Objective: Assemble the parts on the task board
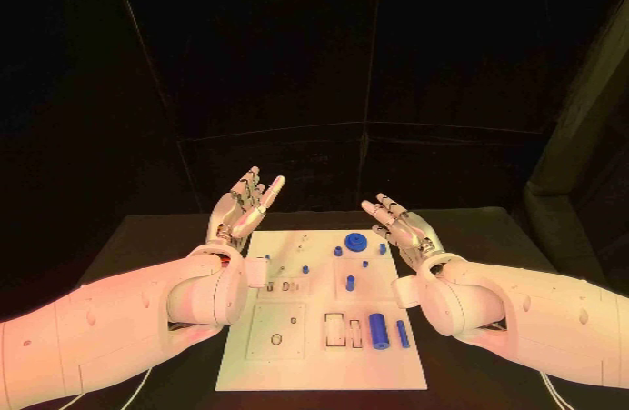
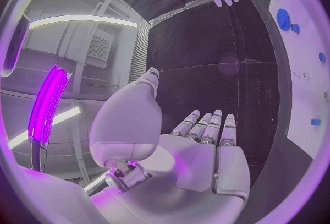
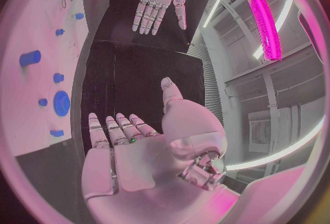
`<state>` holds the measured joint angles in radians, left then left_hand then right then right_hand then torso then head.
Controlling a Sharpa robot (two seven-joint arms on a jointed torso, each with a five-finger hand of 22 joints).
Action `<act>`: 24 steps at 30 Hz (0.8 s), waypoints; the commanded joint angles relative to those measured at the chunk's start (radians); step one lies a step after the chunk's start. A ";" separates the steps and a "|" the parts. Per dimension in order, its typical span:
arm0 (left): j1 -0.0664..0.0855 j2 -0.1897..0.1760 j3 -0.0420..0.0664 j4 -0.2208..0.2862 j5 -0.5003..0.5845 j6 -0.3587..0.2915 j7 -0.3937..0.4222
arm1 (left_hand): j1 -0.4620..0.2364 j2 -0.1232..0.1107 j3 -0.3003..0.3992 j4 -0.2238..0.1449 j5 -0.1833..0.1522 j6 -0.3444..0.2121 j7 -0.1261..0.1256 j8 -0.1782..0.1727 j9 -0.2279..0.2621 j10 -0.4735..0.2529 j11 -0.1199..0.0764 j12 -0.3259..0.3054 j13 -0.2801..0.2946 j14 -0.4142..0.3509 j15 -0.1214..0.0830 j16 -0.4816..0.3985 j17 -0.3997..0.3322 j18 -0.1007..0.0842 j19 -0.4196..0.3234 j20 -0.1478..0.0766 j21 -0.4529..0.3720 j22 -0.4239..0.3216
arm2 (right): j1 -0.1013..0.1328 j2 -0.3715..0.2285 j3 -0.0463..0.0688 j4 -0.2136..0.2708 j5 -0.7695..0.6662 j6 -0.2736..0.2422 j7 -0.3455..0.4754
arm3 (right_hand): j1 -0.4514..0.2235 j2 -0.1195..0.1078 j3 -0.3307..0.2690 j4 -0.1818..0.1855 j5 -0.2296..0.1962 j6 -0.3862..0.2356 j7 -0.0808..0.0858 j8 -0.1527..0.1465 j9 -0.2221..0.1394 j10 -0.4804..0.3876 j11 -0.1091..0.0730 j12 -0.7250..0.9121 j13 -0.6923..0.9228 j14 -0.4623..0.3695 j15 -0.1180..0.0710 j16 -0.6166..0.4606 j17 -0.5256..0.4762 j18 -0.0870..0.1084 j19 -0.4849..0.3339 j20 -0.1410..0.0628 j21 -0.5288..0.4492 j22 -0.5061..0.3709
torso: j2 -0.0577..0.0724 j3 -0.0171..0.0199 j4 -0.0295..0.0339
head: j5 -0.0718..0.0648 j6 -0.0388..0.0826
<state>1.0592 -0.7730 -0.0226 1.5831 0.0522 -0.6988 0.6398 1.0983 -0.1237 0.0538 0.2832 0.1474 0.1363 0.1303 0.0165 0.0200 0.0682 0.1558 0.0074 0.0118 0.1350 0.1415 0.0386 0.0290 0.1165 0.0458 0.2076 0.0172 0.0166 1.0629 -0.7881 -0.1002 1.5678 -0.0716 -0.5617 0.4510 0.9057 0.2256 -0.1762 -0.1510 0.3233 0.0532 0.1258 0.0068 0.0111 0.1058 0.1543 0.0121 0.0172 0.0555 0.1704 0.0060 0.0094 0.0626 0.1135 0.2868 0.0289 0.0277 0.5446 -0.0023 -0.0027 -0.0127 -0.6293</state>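
Note:
The white task board point(image 1: 295, 355) lies in the middle of the black table. Small blue parts sit on it: a round disc point(image 1: 355, 240) near its far edge, a short peg point(image 1: 350, 283) mid-board, a thick cylinder point(image 1: 377, 329) and a thin bar point(image 1: 403, 334) near the front. My left hand point(image 1: 243, 205) is raised beside the board's far left corner, fingers straight and apart, holding nothing. My right hand point(image 1: 404, 228) is raised at the far right edge, likewise spread and empty. The left hand point(image 2: 199, 152) and the right hand point(image 3: 131, 152) both show flat, bare palms in their wrist views.
Rectangular and round recesses point(image 1: 334, 328) mark the board's front half. Bare black tabletop point(image 1: 151, 237) lies on either side of the board. A dark curtain closes off the back. The board edge point(image 2: 302, 97) and the disc point(image 3: 61, 103) appear beside the palms.

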 commanded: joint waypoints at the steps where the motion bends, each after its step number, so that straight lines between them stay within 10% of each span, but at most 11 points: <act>1: 0.003 0.001 -0.001 0.003 0.018 0.062 0.170 | 0.044 -0.003 0.005 0.015 0.008 0.012 0.072 0.005 0.002 0.003 0.012 0.006 0.002 0.007 0.013 0.007 0.002 0.021 0.000 0.014 0.005 0.002 | 0.004 -0.001 -0.005 0.002 -0.063 0.121 -0.029 | 0.024 0.009 -0.007 -0.011 0.009 0.012 0.076 0.006 0.002 0.005 0.016 0.006 0.001 0.003 0.011 0.005 0.002 0.006 0.003 0.009 0.008 0.002 | 0.000 -0.0001 -0.0001 | 0.000 0.000; 8: 0.003 -0.006 -0.001 -0.014 0.018 0.078 0.164 | 0.041 0.010 0.018 0.014 0.006 0.015 0.085 0.006 0.002 0.013 0.026 0.008 0.004 0.021 0.026 0.015 0.005 0.018 -0.001 0.023 0.005 0.002 | 0.005 -0.016 -0.005 -0.013 -0.084 0.112 -0.018 | 0.150 0.022 0.012 -0.099 -0.018 0.118 0.129 0.032 0.018 0.093 0.063 0.019 0.011 0.129 0.049 0.039 0.021 -0.001 0.076 0.010 0.043 0.021 | 0.001 -0.0001 -0.0008 | 0.001 -0.009; 13: 0.003 -0.017 -0.001 -0.013 0.018 0.093 0.161 | 0.051 0.035 0.036 0.012 0.003 0.073 0.130 0.017 0.010 0.079 0.072 0.020 0.012 0.128 0.071 0.066 0.024 0.014 0.021 0.065 0.018 0.009 | 0.007 -0.031 -0.003 -0.036 -0.141 0.089 0.010 | 0.280 0.010 0.063 -0.129 -0.024 0.333 0.158 0.098 0.046 0.390 0.101 0.081 0.040 0.404 0.078 0.137 0.049 0.042 0.314 0.004 0.162 0.079 | -0.001 -0.0022 -0.0005 | 0.001 -0.008; 17: 0.003 -0.032 -0.001 -0.011 0.018 0.112 0.155 | 0.080 0.063 0.050 0.007 -0.002 0.199 0.162 0.044 0.024 0.319 0.118 0.081 0.041 0.391 0.112 0.184 0.064 -0.004 0.153 0.087 0.092 0.050 | 0.012 -0.038 0.017 -0.065 -0.219 0.093 0.016 | 0.356 -0.003 0.104 -0.139 -0.035 0.538 0.150 0.153 0.065 0.697 0.078 0.156 0.059 0.714 0.034 0.230 0.068 0.093 0.508 0.003 0.264 0.119 | 0.001 -0.0035 -0.0022 | 0.000 -0.006; 20: 0.004 -0.046 -0.001 -0.008 0.004 0.133 0.142 | 0.124 0.073 0.050 -0.011 -0.004 0.353 0.161 0.077 0.040 0.584 0.098 0.150 0.062 0.591 0.078 0.260 0.082 0.025 0.446 0.087 0.249 0.127 | 0.024 -0.038 0.030 -0.092 -0.297 0.108 0.007 | 0.394 -0.019 0.129 -0.139 -0.051 0.660 0.132 0.171 0.067 0.779 0.054 0.164 0.049 0.826 0.003 0.240 0.062 0.120 0.595 -0.004 0.307 0.130 | 0.004 -0.0044 -0.0033 | 0.000 -0.005; 24: 0.008 -0.068 -0.001 -0.002 -0.039 0.172 0.112 | 0.203 0.074 0.047 -0.069 -0.009 0.542 0.140 0.109 0.050 0.759 0.065 0.177 0.057 0.754 0.035 0.287 0.097 0.066 0.613 0.078 0.322 0.148 | 0.052 -0.035 0.037 -0.128 -0.419 0.132 -0.022 | 0.428 -0.049 0.163 -0.141 -0.071 0.775 0.117 0.167 0.058 0.857 0.029 0.144 0.043 0.936 -0.029 0.225 0.055 0.120 0.696 -0.038 0.358 0.142 | 0.014 -0.0039 -0.0041 | 0.003 -0.002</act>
<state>1.0644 -0.8368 -0.0243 1.5772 0.0600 -0.5921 0.6731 1.2875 -0.0494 0.1016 0.2257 0.1415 0.6448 0.1726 0.1201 0.0686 0.8024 0.2265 0.1812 0.0715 0.8600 0.1848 0.3215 0.1219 0.1712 0.6322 0.2875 0.3277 0.1616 1.1076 -0.8244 -0.0657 1.4475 -0.3405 -0.4648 0.4395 1.3249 0.1811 -0.0206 -0.2908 0.2553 0.8111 0.2010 0.1801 0.0736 0.9471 0.1887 0.1656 0.0611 0.9715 0.1480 0.2397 0.0661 0.1715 0.7905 0.2556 0.3779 0.1680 0.5505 -0.0061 -0.0058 -0.0118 -0.6329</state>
